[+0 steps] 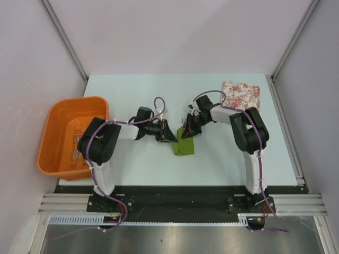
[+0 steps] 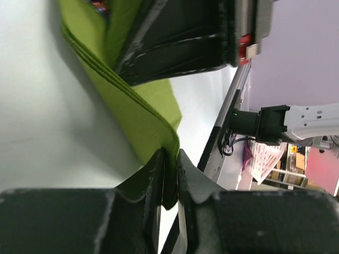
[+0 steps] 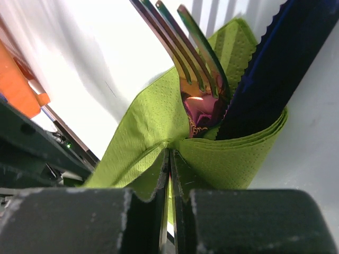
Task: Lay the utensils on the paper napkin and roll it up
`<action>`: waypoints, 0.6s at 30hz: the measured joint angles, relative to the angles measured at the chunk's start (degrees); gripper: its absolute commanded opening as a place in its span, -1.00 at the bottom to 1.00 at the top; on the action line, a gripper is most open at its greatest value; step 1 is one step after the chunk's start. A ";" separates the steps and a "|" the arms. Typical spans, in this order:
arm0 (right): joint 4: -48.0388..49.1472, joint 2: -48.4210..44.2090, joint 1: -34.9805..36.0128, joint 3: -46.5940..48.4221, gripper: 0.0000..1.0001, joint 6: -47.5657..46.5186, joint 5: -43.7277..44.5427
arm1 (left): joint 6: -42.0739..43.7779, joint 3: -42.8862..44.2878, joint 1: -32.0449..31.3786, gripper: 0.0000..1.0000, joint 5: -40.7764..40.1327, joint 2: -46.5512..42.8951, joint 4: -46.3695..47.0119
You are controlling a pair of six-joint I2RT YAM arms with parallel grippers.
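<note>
The olive-green paper napkin [image 1: 184,147] lies mid-table, folded around the utensils. A fork [image 3: 185,58], a dark serrated knife [image 3: 275,69] and a purple spoon bowl [image 3: 204,111] stick out of the napkin's [image 3: 153,121] fold; their handles are hidden inside. Only the fork tips [image 1: 183,123] show from above. My right gripper [image 3: 170,153] is shut on a pinched fold of the napkin just below the utensils. My left gripper [image 2: 169,164] is closing on a lower edge of the napkin [image 2: 127,111]. From above, the left gripper [image 1: 170,138] and the right gripper [image 1: 186,133] sit close together at the napkin's far end.
An orange basket [image 1: 71,135] stands at the table's left edge. A pink-and-white floral pad [image 1: 241,95] lies at the far right corner. The right gripper's dark body [image 2: 185,37] fills the top of the left wrist view.
</note>
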 measured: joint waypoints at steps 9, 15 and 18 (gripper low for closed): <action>-0.20 0.11 0.00 0.13 -0.85 0.00 0.00 | -2.84 2.73 -4.74 -0.62 -3.48 1.79 1.09; -0.20 0.11 0.00 0.15 -0.85 0.22 0.02 | -1.20 6.56 -6.01 -0.67 -7.82 5.35 -3.32; -0.20 0.11 -0.02 0.13 -0.85 0.26 0.04 | 1.68 9.25 -6.32 -0.72 -10.93 7.13 -8.39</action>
